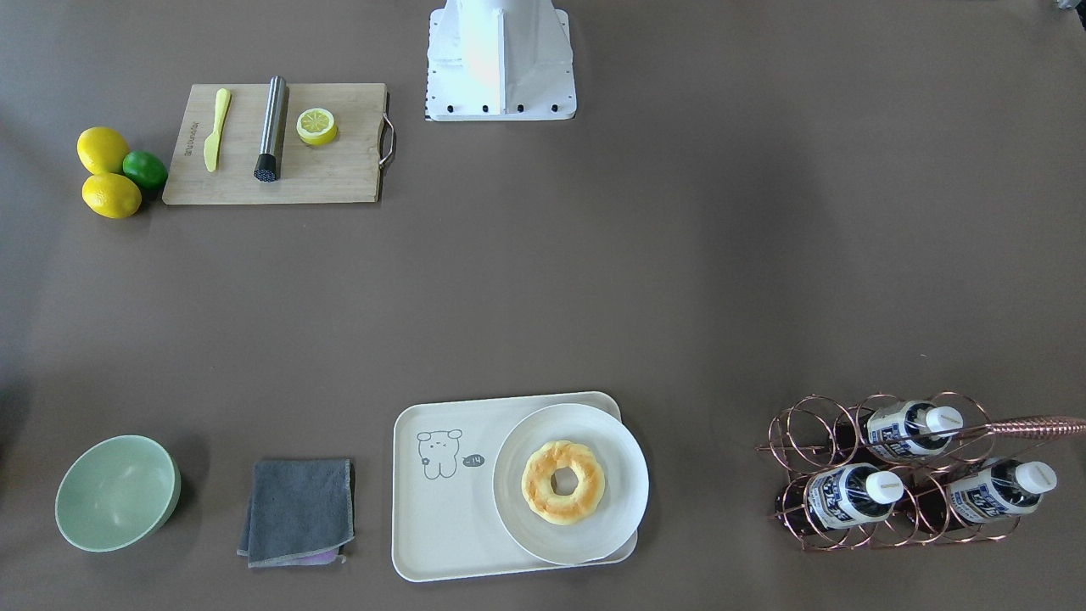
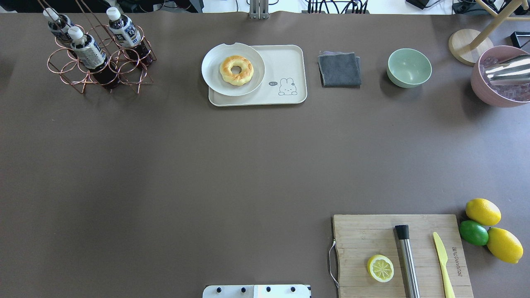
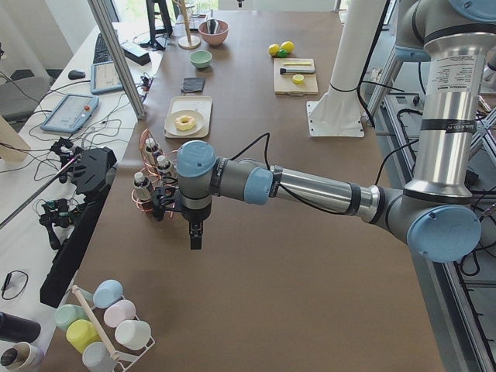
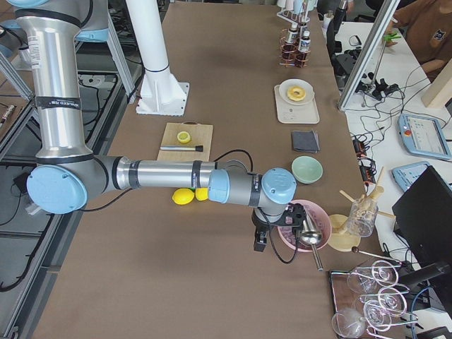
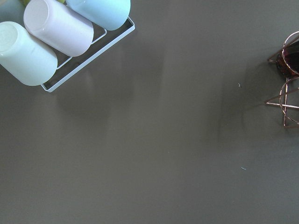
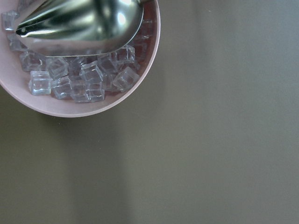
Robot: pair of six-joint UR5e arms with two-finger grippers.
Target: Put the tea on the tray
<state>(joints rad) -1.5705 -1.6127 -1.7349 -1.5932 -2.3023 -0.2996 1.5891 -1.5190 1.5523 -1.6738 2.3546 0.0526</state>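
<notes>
The tea bottle (image 2: 126,34) nearest the tray stands cap-up in a copper wire rack (image 1: 1031,423) with two others just like it, at the far left corner of the counter (image 2: 248,165) as the robot sees it. It is not yet on the tray (image 2: 285,62), which lies well apart to the rack's right. A plate (image 2: 209,68) with a donut (image 2: 236,70) takes up the tray's left half, and only the end with the little drawn animal is bare.

The step in hand looks to be the reach, most likely with the left arm. The left end effector (image 3: 194,236) hangs over bare counter near the rack. It shows only from the side, so I cannot tell whether it is released or clenched. The right end effector (image 4: 260,239) hangs beside the bowl of ice (image 2: 497,99) at the other end, and I cannot tell its state either.

To do this well, come down on the chosen bottle without knocking its neighbours and grip the body below the cap. Lift it up out of its ring so the wire does not catch and drag the rack, then set it upright on the bare end, off the plate's rim.

The bottle is small and clear, with dark red-brown liquid, a white screw cap and a white and dark blue label. It is probably light and smooth, so it could slip
</notes>
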